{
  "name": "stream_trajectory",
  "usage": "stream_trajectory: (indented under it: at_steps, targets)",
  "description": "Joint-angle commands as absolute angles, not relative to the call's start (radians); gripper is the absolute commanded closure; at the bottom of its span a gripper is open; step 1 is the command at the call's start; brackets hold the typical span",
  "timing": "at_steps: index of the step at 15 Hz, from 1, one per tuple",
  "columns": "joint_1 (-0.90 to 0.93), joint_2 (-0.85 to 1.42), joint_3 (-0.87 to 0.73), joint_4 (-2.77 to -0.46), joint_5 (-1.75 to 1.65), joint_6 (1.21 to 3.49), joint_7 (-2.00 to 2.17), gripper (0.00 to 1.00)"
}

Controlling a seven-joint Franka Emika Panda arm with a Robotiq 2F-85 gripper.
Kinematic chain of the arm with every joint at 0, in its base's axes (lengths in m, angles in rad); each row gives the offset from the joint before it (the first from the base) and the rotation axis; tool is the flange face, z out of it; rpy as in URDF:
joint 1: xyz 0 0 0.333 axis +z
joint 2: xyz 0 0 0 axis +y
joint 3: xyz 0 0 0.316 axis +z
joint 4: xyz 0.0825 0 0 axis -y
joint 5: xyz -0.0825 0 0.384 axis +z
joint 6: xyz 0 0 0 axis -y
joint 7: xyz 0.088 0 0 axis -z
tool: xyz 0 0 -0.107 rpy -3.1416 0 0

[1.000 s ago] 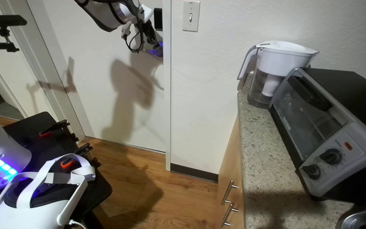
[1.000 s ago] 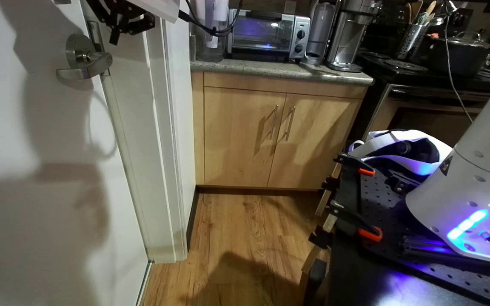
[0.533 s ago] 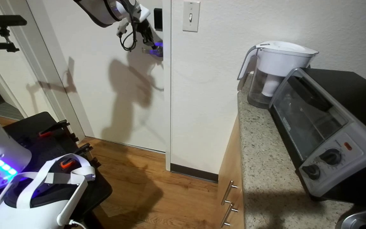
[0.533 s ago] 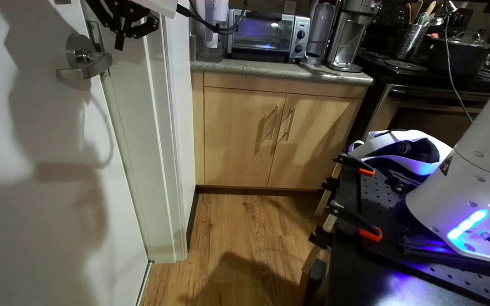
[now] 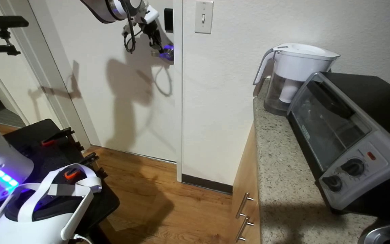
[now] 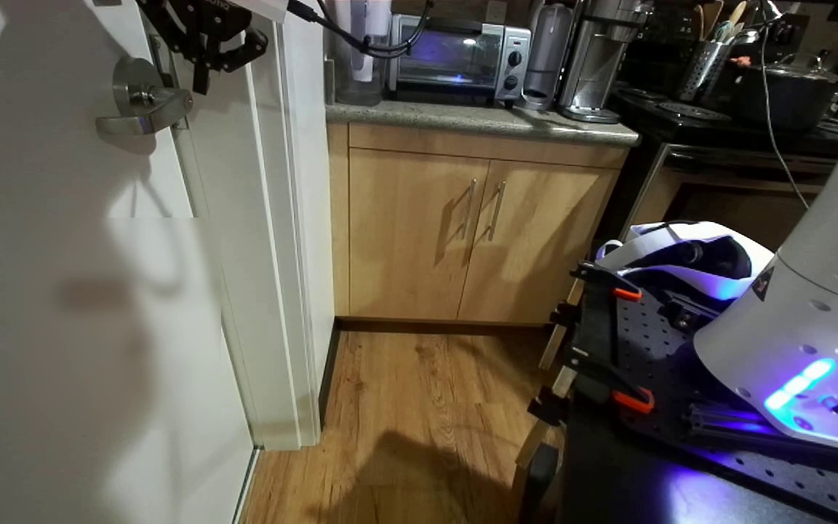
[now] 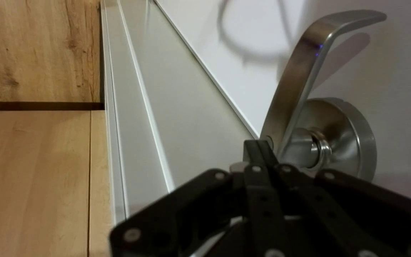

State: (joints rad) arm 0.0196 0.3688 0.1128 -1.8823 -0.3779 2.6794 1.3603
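Lever handle on the white door, mounted near its edge. Hand pinched together, nothing between, tips right by the lever's pivot end; touching or not, can't tell. Looks like smooth metal: stiff, slick, not fragile, should turn on its pivot; best hold likely out toward the curved free end. Hand hides part of pivot end in wrist view; arm cut off at top in both exterior views.

Satin metal handle, smooth door, gripper seemingly matt
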Motion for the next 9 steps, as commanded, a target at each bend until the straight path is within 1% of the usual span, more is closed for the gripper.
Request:
stream_trajectory:
  at_steps: [1, 9]
  targets:
    - [0.116, 0.356, 0.019, -1.883, -0.320, 2.652, 1.333, 1.00]
    - [0.176, 0.389, -0.038, -1.853, -0.272, 2.671, 1.328, 1.00]
